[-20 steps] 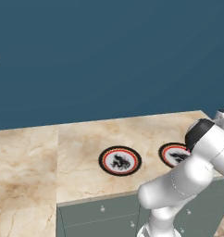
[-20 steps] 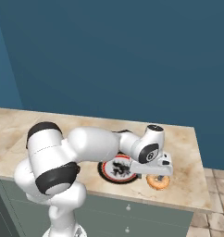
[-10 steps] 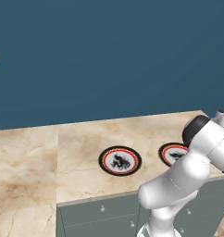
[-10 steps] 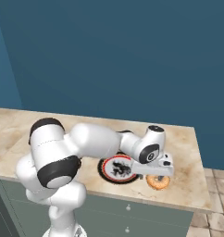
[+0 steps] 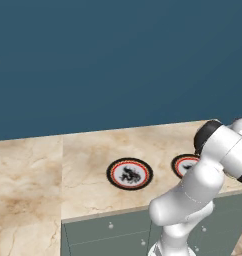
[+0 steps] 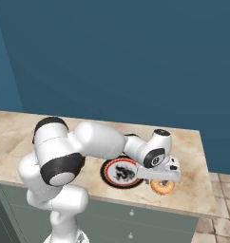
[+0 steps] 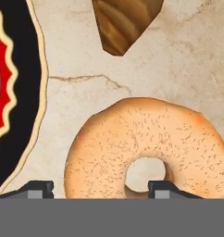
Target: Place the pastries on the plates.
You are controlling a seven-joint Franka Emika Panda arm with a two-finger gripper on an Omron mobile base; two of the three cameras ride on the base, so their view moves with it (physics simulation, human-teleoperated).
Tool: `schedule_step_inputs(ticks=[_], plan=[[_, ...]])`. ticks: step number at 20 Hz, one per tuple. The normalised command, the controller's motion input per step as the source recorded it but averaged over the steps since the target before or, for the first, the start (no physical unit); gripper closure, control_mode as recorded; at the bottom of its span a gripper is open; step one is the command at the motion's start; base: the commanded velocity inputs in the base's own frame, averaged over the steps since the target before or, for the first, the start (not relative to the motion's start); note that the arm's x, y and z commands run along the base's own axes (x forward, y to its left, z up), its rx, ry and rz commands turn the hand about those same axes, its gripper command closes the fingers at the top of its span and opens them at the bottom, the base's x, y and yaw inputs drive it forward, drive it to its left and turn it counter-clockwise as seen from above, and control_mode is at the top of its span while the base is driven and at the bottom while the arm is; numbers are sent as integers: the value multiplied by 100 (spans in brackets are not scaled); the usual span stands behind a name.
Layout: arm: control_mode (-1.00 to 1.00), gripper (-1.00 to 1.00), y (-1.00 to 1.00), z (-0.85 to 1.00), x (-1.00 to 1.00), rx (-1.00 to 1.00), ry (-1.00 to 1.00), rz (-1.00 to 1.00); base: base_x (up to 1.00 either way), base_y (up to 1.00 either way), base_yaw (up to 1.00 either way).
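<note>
A white robot arm reaches across a beige marble table [image 6: 193,142] set against a dark blue wall [image 6: 112,57].

From the right base camera, the hand [image 6: 160,179] hangs low over the table near its front right edge, directly above a golden-brown ring pastry [image 6: 162,186] that lies on the bare marble. Just to the left of that pastry sits a round plate [image 6: 118,173] with a black rim, a red ring and a white centre bearing a black figure; the arm partly covers it.

From the left base camera, two such plates show: one plate [image 5: 129,173] lies in the open near the middle of the table, and a second plate [image 5: 183,164] to its right is partly hidden behind the arm.

The hand camera looks straight down on the ring pastry [image 7: 146,150]. The two dark fingertips [image 7: 37,189] stand on either side of its left part, apart from each other; whether they touch it is hard to say from this view. A darker brown pastry [image 7: 125,21] lies on the marble just beyond the ring, at the top of the frame. The black rim of a plate [image 7: 21,92] curves along the left edge, close beside the ring pastry but not under it. Neither pastry is on a plate.
</note>
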Motion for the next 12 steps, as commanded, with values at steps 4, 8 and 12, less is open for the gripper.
schedule_step_inputs(ticks=[4,8,12], plan=[[-100,-100,0,-23,11,0,-1,0,0,0,0],[-100,-100,0,-21,9,0,0,0,0,0,0],[-100,-100,0,-25,0,0,0,0,0,0,0]])
